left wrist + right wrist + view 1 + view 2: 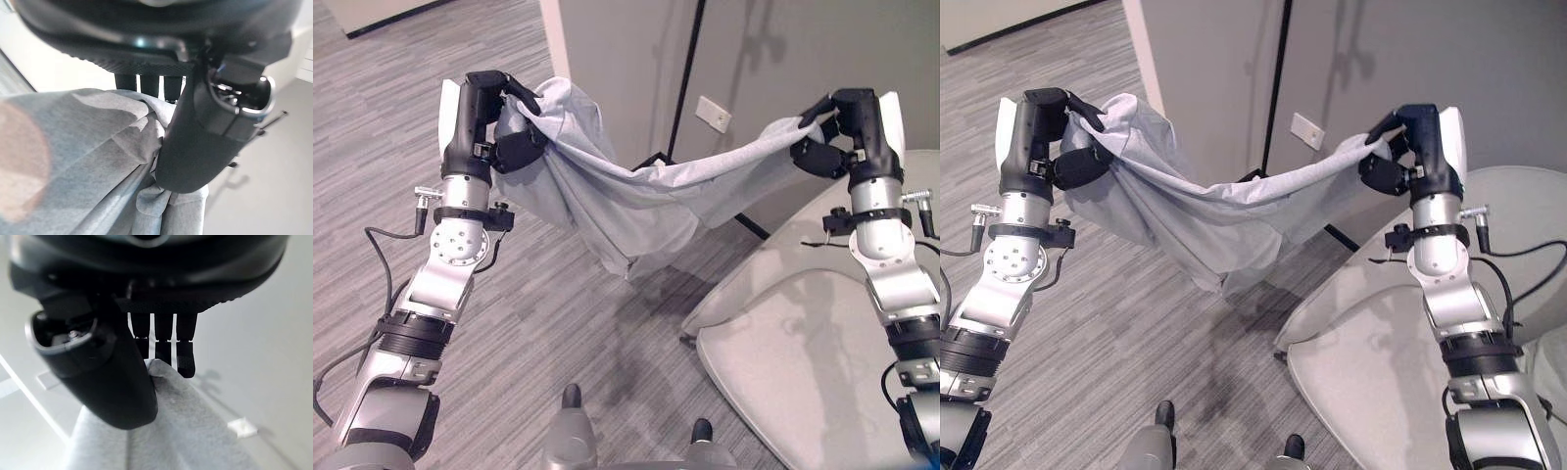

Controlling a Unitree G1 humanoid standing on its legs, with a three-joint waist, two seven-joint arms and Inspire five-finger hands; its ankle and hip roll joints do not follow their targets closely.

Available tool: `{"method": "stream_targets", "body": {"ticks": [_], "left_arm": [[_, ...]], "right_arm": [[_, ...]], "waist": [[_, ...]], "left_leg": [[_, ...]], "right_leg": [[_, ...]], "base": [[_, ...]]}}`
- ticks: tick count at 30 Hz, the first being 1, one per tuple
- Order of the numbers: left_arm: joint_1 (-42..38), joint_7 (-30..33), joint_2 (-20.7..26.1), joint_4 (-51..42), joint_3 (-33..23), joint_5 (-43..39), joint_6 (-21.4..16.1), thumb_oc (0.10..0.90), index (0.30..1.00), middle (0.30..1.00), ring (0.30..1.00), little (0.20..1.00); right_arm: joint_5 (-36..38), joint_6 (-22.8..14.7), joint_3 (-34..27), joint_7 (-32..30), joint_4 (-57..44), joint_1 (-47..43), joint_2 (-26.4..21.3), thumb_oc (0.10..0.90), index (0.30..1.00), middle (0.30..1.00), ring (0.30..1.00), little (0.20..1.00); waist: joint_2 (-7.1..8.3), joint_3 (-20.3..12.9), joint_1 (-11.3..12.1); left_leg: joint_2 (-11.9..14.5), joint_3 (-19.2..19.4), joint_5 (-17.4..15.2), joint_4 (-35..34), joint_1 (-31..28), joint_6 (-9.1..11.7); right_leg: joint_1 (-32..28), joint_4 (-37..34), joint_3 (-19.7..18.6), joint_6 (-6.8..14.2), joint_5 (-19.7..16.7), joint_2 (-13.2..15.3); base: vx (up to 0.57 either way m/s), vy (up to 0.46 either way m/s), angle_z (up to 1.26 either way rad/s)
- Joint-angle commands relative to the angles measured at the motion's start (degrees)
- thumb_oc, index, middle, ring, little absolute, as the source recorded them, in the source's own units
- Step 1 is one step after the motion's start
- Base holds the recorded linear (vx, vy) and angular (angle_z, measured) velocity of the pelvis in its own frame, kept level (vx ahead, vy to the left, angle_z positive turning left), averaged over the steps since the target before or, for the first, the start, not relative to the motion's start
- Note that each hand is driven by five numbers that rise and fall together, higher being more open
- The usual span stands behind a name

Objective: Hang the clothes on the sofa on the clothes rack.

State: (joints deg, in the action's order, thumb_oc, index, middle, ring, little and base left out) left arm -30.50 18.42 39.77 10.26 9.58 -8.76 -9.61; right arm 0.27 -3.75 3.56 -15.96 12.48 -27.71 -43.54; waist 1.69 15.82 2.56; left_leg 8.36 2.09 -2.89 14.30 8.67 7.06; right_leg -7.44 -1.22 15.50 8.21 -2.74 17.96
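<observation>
Grey striped carpet (558, 323) w/ grey wall panels (783, 59) behind. Pale grey garment (626, 206) hangs in air, stretched between both hands, middle sagging low above floor. Left hand (494, 122) curled tight round one bunched end; right hand (837, 137) pinches other end, thumb against fingers. Cloth looks light, soft, floppy, likely to slip or bunch, so best held at edges as now. Sofa (803, 362) close by right arm; open floor to left & ahead. Rack partly visible behind cloth.
</observation>
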Motion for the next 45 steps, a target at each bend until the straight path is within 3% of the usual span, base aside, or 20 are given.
{"method": "stream_targets", "body": {"ticks": [1,3,5,6,7,8,11,12,16,19,23,27,30,33,37,38,41,42,43,45], "left_arm": [[-9.18,2.36,4.17,-3.54,-0.84,-0.6,-6.24,0.4,0.3,0.3,0.3,0.3],[-10.45,1.8,4.36,-3.34,0.15,0.01,-5.74,0.4,0.3,0.3,0.3,0.3],[-11.63,1.3,4.78,-3.1,0.53,0.25,-5.28,0.4,0.3,0.3,0.3,0.3],[-11.7,1.3,4.77,-3.11,0.48,0.24,-5.25,0.4,0.3,0.3,0.3,0.3],[-11.38,0.93,4.29,-3.29,0.13,0.15,-4.97,0.4,0.3,0.3,0.3,0.3],[-10.55,0.7,3.95,-3.46,-0.49,0.3,-4.79,0.4,0.3,0.3,0.3,0.3],[-9.14,0.31,3.3,-3.81,-1.77,0.75,-4.67,0.4,0.3,0.3,0.3,0.3],[-8.31,0.83,3.21,-3.96,-2.15,2.24,-3.99,0.4,0.3,0.3,0.3,0.3],[-6.98,-0.52,1.41,-5.35,-3.38,1.37,-4.98,0.4,0.3,0.3,0.3,0.3],[-6.12,-0.94,0.6,-6.13,-3.76,1.34,-4.97,0.4,0.3,0.3,0.3,0.3],[-5.38,-1.68,-0.59,-7.38,-3.87,0.24,-5.08,0.4,0.3,0.3,0.3,0.3],[-4.63,-2.11,-0.91,-8.27,-4.1,-0.4,-5.44,0.4,0.3,0.3,0.3,0.3],[-3.86,-1.64,0.39,-9.5,-4.87,-0.89,-5.47,0.4,0.3,0.3,0.3,0.3],[-3.17,-0.54,1.97,-9.71,-5.29,-1.65,-5.68,0.4,0.3,0.3,0.3,0.3],[-2.33,0.31,3.34,-9.78,-5.71,-2.01,-5.91,0.4,0.3,0.3,0.3,0.3],[-1.0,-0.06,3.65,-10.97,-6.53,-0.81,-5.41,0.4,0.3,0.3,0.3,0.3],[-0.5,-1.53,3.74,-12.35,-6.69,0.3,-5.41,0.4,0.3,0.3,0.3,0.3],[-0.4,-1.56,3.78,-12.39,-6.73,0.3,-5.39,0.4,0.3,0.3,0.3,0.3],[-0.57,-2.08,4.0,-12.14,-5.85,0.54,-5.11,0.4,0.3,0.3,0.3,0.3],[-1.42,-2.25,4.23,-11.95,-5.09,0.43,-5.11,0.4,0.3,0.3,0.3,0.3]], "right_arm": [[-1.65,-3.66,0.16,-3.74,-4.9,-7.97,-4.28,0.4,0.3,0.3,0.3,0.3],[-1.02,-3.62,0.23,-3.89,-4.47,-9.51,-5.12,0.4,0.3,0.3,0.3,0.3],[-0.2,-3.8,0.32,-4.12,-3.93,-11.22,-5.92,0.4,0.3,0.3,0.3,0.3],[-0.18,-3.82,0.37,-4.12,-3.86,-11.37,-5.97,0.4,0.3,0.3,0.3,0.3],[0.19,-3.78,0.51,-3.87,-3.77,-11.83,-6.15,0.4,0.3,0.3,0.3,0.3],[0.49,-3.87,0.58,-3.49,-3.61,-12.13,-6.25,0.4,0.3,0.3,0.3,0.3],[0.53,-3.91,0.83,-3.07,-2.93,-12.31,-6.29,0.4,0.3,0.3,0.3,0.3],[-0.58,-3.62,0.87,-3.53,-2.92,-11.74,-7.29,0.4,0.3,0.3,0.3,0.3],[0.14,-4.12,-0.08,-2.41,-2.73,-10.33,-6.15,0.4,0.3,0.3,0.3,0.3],[-0.01,-4.07,0.19,-1.7,-2.68,-9.56,-6.03,0.4,0.3,0.3,0.3,0.3],[0.65,-4.27,-0.96,-1.02,-4.09,-7.83,-5.82,0.4,0.3,0.3,0.3,0.3],[0.81,-4.22,-1.38,-0.64,-4.85,-6.95,-6.04,0.4,0.3,0.3,0.3,0.3],[1.17,-4.59,-2.82,-0.87,-6.24,-5.6,-6.52,0.4,0.3,0.3,0.3,0.3],[0.94,-4.91,-2.33,-1.65,-7.21,-5.63,-7.3,0.4,0.3,0.3,0.3,0.3],[0.6,-4.96,-2.05,-1.84,-8.78,-4.66,-6.63,0.4,0.3,0.3,0.3,0.3],[0.13,-5.05,-2.17,-0.74,-9.98,-4.25,-5.92,0.4,0.3,0.3,0.3,0.3],[-1.39,-4.82,-4.27,-0.13,-12.25,-2.43,-3.65,0.4,0.3,0.3,0.3,0.3],[-1.43,-4.76,-4.27,-0.11,-12.33,-2.37,-3.57,0.4,0.3,0.3,0.3,0.3],[-1.51,-4.68,-4.27,-0.41,-12.75,-2.63,-2.52,0.4,0.3,0.3,0.3,0.3],[-1.96,-4.66,-4.97,-1.2,-13.0,-2.71,-3.0,0.4,0.3,0.3,0.3,0.3]], "waist": [[-0.48,-10.21,1.57],[-1.68,-10.09,1.2],[-2.22,-9.54,1.14],[-2.3,-9.48,1.06],[-2.68,-8.86,0.91],[-2.68,-8.33,0.53],[-2.27,-7.23,-0.18],[-1.6,-6.71,-1.07],[-0.36,-7.81,-0.58],[-0.02,-8.08,-0.42],[0.8,-6.28,-0.34],[0.63,-4.96,-0.12],[0.21,-5.05,0.25],[-0.08,-4.7,0.83],[-0.81,-5.46,1.58],[-2.41,-7.58,2.61],[-1.3,-9.22,2.46],[-1.02,-9.35,2.69],[-0.82,-8.95,2.31],[-1.29,-7.95,1.3]], "left_leg": [[3.88,2.41,5.99,-15.0,-3.39,2.2],[0.73,3.03,5.92,-18.17,-6.28,-0.72],[-1.2,3.8,4.87,-19.2,-8.23,-2.3],[-1.15,3.72,5.09,-19.27,-8.13,-2.32],[-2.53,3.9,4.42,-19.3,-9.3,-2.82],[-3.28,4.04,4.06,-19.3,-10.21,-2.98],[-5.12,4.17,2.95,-19.3,-12.35,-3.09],[-5.89,3.96,1.72,-19.3,-13.17,-3.54],[-7.83,2.81,1.01,-19.3,-14.22,-3.75],[-7.83,3.17,-0.52,-17.03,-14.84,-3.58],[-7.33,3.04,-4.47,-2.91,-9.66,-2.55],[-5.81,2.35,-2.66,7.95,-4.01,-1.2],[-1.95,2.05,-2.04,-1.2,-3.3,-1.44],[3.81,-1.09,5.66,-13.34,2.4,0.92],[5.7,-4.45,8.54,-18.44,7.06,3.3],[5.45,-5.21,9.54,-18.52,5.69,4.25],[1.46,-3.93,8.97,-13.68,4.98,2.68],[1.36,-3.58,8.45,-13.52,4.87,2.72],[-1.4,-2.56,7.07,-13.47,1.94,0.04],[-3.6,-2.2,6.73,-15.8,-1.12,-2.51]], "right_leg": [[-2.8,5.8,-0.03,3.78,-10.33,9.84],[1.38,12.04,-2.93,1.59,-5.13,4.69],[2.6,15.21,-0.24,-0.04,0.13,1.27],[2.73,15.34,-0.15,-0.18,0.13,1.22],[4.48,15.29,1.62,-1.29,6.28,-3.88],[5.94,14.4,1.54,-1.98,8.39,-7.25],[8.33,10.78,-0.71,-2.28,8.57,-12.49],[9.14,8.08,-3.35,-2.55,8.11,-14.79],[3.94,-1.52,-5.72,-2.96,3.99,-15.97],[1.93,-3.78,-5.1,-2.68,3.4,-15.96],[-0.08,-3.78,-4.39,-3.16,4.45,-14.88],[-2.59,-3.78,-4.36,-4.06,6.16,-14.02],[-2.97,-3.78,-4.11,-2.59,7.94,-11.63],[-5.03,-3.78,-4.57,-0.87,10.35,-8.42],[-8.35,-3.78,-5.82,1.25,12.37,-5.33],[-10.89,-3.78,-6.03,2.86,12.51,-2.84],[-9.85,0.55,-5.52,3.76,3.42,3.55],[-9.7,0.76,-5.81,3.84,3.76,3.86],[-4.96,8.89,-8.21,1.46,-3.82,5.13],[0.12,16.83,-11.4,-0.02,-8.83,3.44]], "base": [[0.2,0.625,-0.43],[0.25,0.574,-0.35],[0.18,0.35,0.02],[0.15,0.268,-0.01],[0.15,0.225,-0.13],[0.19,0.256,-0.13],[0.15,0.097,-0.11],[0.13,0.025,0.06],[0.19,-0.018,0.12],[0.18,-0.055,-0.09],[0.09,-0.024,0.0],[0.12,0.088,0.03],[0.24,0.243,-0.1],[0.48,0.435,-0.07],[0.51,0.428,-0.43],[0.63,0.605,-0.65],[0.55,0.583,-0.48],[0.38,0.472,-0.22],[0.36,0.488,-0.09],[0.28,0.452,-0.04]]}}
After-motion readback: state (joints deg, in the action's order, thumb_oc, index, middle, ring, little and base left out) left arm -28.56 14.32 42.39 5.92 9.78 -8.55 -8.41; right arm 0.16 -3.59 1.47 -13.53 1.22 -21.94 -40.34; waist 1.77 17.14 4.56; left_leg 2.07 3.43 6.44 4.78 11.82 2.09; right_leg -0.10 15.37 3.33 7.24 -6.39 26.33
